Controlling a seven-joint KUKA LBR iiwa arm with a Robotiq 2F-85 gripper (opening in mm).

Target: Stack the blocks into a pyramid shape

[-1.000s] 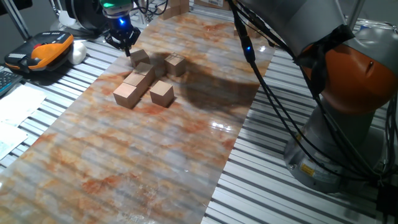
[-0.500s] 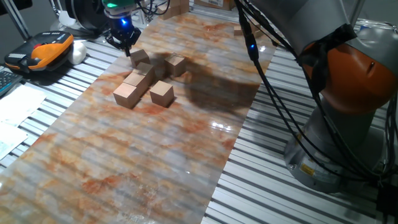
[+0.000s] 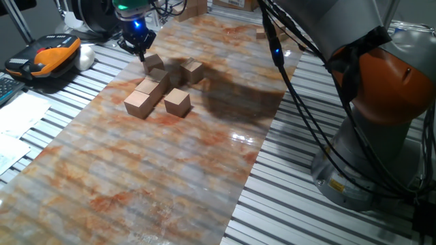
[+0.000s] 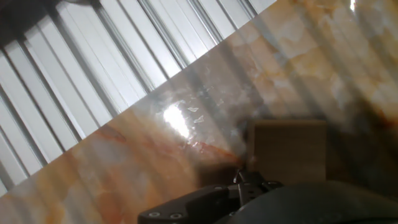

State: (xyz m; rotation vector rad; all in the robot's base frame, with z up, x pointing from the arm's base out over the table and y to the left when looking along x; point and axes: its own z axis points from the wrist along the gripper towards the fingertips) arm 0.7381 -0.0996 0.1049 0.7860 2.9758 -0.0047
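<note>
Fixed view high, oblique across marbled mat (image 3: 204, 156), hand view close above it

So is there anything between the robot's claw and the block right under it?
No. In the fixed view the gripper hangs just above the farthest block, with only a thin bare gap between them.

Light-tan wooden blocks (image 3: 158, 87), clustered together on the marbled mat
</note>
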